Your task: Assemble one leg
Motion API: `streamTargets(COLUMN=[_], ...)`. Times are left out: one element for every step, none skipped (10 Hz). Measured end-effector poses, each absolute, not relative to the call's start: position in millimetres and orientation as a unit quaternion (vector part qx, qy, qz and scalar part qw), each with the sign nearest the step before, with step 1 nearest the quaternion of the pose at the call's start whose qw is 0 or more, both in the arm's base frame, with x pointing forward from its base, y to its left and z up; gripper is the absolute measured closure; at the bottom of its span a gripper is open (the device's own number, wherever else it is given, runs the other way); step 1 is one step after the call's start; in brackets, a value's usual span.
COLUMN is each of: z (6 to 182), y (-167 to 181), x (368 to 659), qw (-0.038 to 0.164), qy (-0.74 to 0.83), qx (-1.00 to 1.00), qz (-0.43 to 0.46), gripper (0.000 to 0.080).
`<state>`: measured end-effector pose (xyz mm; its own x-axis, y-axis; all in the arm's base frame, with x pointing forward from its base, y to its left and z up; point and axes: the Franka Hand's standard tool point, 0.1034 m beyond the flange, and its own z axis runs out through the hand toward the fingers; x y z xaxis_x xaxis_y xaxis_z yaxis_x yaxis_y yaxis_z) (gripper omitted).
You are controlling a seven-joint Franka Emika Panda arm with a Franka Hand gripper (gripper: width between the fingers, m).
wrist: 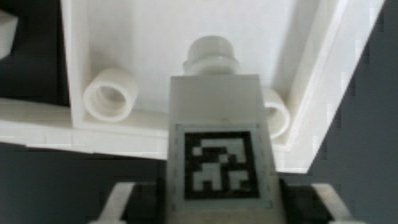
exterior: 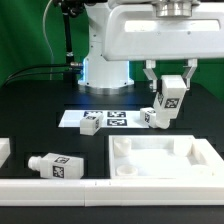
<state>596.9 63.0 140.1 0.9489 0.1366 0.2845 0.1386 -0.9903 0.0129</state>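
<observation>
Spare leg [exterior: 55, 166] lies in front; gripper [exterior: 167, 93] clamps the held leg [exterior: 155, 115] above the panel [exterior: 160, 157].

Bare table [exterior: 30, 120] past loose leg [exterior: 55, 166]; panel wall [exterior: 140, 143] perhaps near held leg [exterior: 165, 103].

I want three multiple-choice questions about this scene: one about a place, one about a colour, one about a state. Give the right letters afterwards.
1. In the exterior view, the white panel lies toward: A) its left B) its right C) nowhere in view.
2. The table is: A) black B) red C) white.
3. The tool is: A) open, empty B) shut on the leg C) out of view.
1 B: it fills that view's lower right. 2 A: the bare top is dark. 3 B: the wrist view shows the tagged leg clamped.
</observation>
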Motion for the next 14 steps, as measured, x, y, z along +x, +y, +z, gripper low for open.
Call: streamTargets(z=[139.7,138.9,153.8,157.5,154.4,153.3,152.9,148.9,138.4,131.2,121.2,111.4,103.6,100.6], y=[60.7,54.8,53.0,68.3,73.0,70.4,70.6,73.8,81.3,88.0,92.6,96.8,101.2,106.1], x=[611.7,621.7,633.9,633.9,632.4,632.5,632.4,631.3,629.6,631.8,633.8,633.6,632.4,632.2], qw=[0.002,0.002,0.003,0.013,0.007,0.007,0.007,0.009,0.011,0.014,0.015,0.014,0.014,0.015], qy=[-0.067,-0.059,-0.042,-0.029,-0.043,-0.041,-0.042,-0.041,-0.043,-0.046,-0.047,-0.051,-0.054,-0.058], qx=[-0.976,-0.969,-0.956,-0.95,-0.946,-0.948,-0.948,-0.948,-0.949,-0.95,-0.951,-0.951,-0.952,-0.952], qz=[-0.207,-0.238,-0.289,-0.312,-0.32,-0.317,-0.316,-0.315,-0.311,-0.309,-0.306,-0.304,-0.302,-0.3], gripper=[0.0514,0.0514,0.0514,0.0514,0.0514,0.0514,0.0514,0.0514,0.0514,0.0514,0.0514,0.0514,0.0514,0.0514])
